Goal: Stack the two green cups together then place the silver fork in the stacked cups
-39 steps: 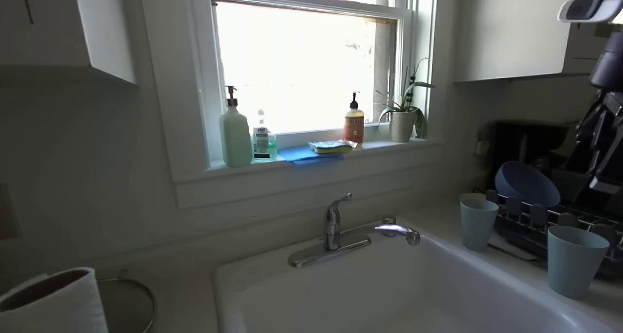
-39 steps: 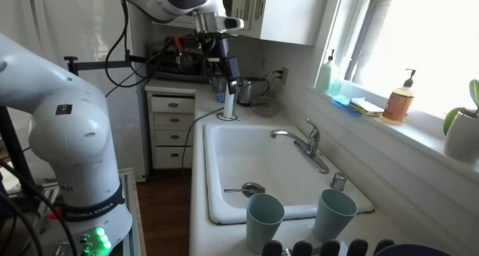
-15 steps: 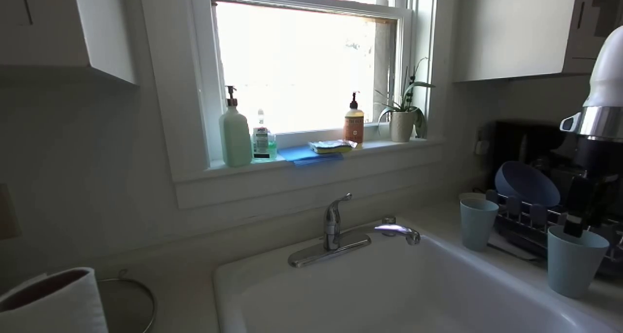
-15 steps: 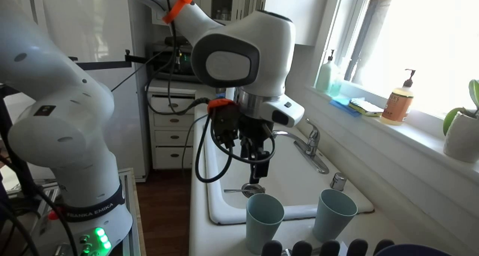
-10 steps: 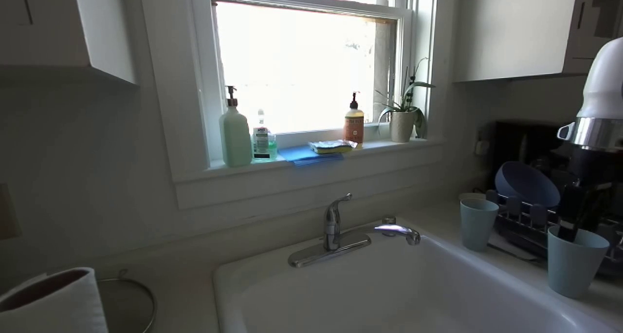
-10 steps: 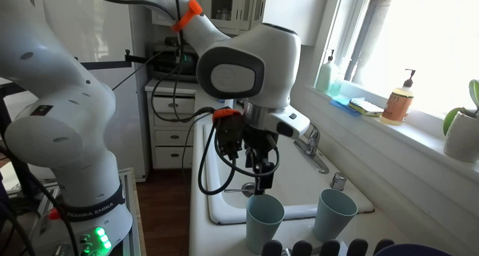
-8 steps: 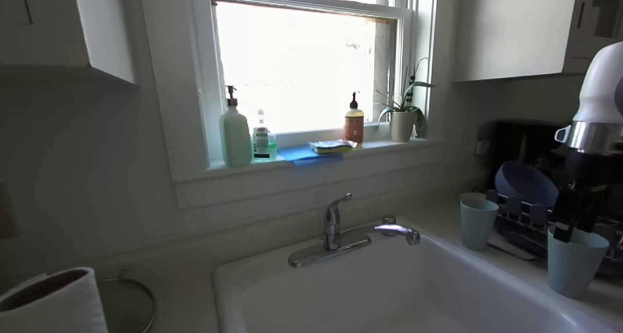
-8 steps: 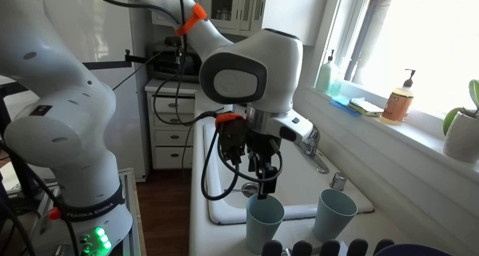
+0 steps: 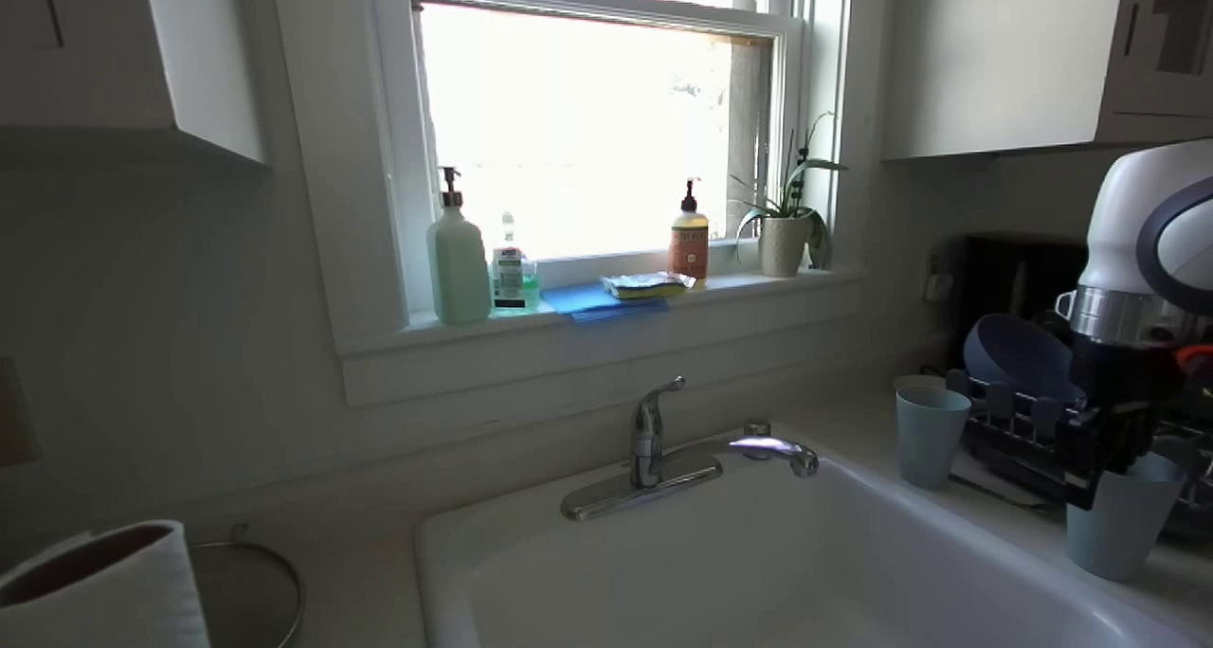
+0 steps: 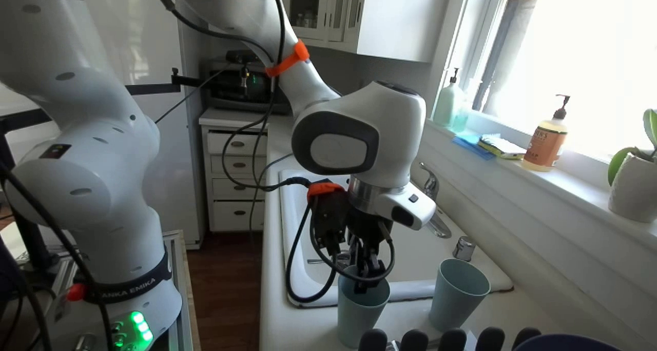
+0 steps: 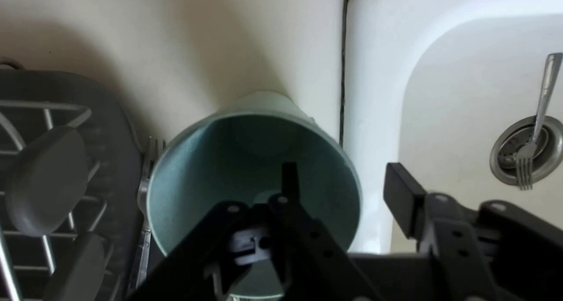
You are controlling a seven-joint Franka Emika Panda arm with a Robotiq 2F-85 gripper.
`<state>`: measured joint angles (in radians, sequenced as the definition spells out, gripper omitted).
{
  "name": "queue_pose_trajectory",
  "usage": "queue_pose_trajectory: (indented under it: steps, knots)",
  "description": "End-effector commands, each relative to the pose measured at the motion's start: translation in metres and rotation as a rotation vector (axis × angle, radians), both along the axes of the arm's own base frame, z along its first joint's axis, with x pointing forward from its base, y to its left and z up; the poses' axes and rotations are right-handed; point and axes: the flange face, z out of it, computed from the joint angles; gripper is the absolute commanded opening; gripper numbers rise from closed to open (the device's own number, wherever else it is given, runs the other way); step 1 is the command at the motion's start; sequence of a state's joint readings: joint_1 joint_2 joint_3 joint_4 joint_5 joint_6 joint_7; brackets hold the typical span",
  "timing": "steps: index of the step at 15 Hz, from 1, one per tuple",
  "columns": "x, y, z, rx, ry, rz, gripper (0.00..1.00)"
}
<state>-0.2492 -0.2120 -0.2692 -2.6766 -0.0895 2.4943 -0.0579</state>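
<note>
One green cup [image 10: 354,320] stands upright on the counter beside the sink; it also shows in an exterior view [image 9: 1123,534] and, seen from above, in the wrist view [image 11: 193,186]. The second green cup [image 10: 457,299] stands apart, nearer the window wall, also in an exterior view [image 9: 929,440]. My gripper [image 11: 341,182] is open and empty. Its fingers straddle the first cup's sink-side rim, one over the opening, one outside. A silver fork [image 11: 545,89] lies in the sink across the drain. Another fork [image 11: 144,195] lies between cup and rack, partly hidden by the cup.
A dish rack [image 11: 48,182] with grey prongs is close beside the cup and holds a blue bowl [image 9: 1014,359]. The white sink [image 11: 374,116] has a chrome faucet [image 9: 649,440] at its back. A soap bottle [image 10: 546,140] and plant stand on the sill.
The arm has swung from the sink's far end to the first cup and come down. The fingers are now at the cup's rim. Both cups stay in place.
</note>
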Motion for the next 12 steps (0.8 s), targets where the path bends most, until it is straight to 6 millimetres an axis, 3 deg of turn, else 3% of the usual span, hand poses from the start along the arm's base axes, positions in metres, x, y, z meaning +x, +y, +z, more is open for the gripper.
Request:
queue_pose_trajectory:
  steps: [1,4,5,9,12]
  knots:
    - [0.012,-0.012,-0.006,-0.021,0.017,-0.029,0.23]
    - [0.018,-0.016,0.001,-0.035,0.021,-0.029,0.03]
    - [0.019,-0.017,0.006,-0.041,0.018,-0.029,0.0]
    - [0.023,-0.021,0.028,-0.052,0.042,-0.045,0.01]
    - [0.025,-0.017,0.06,-0.108,0.063,-0.033,0.01]
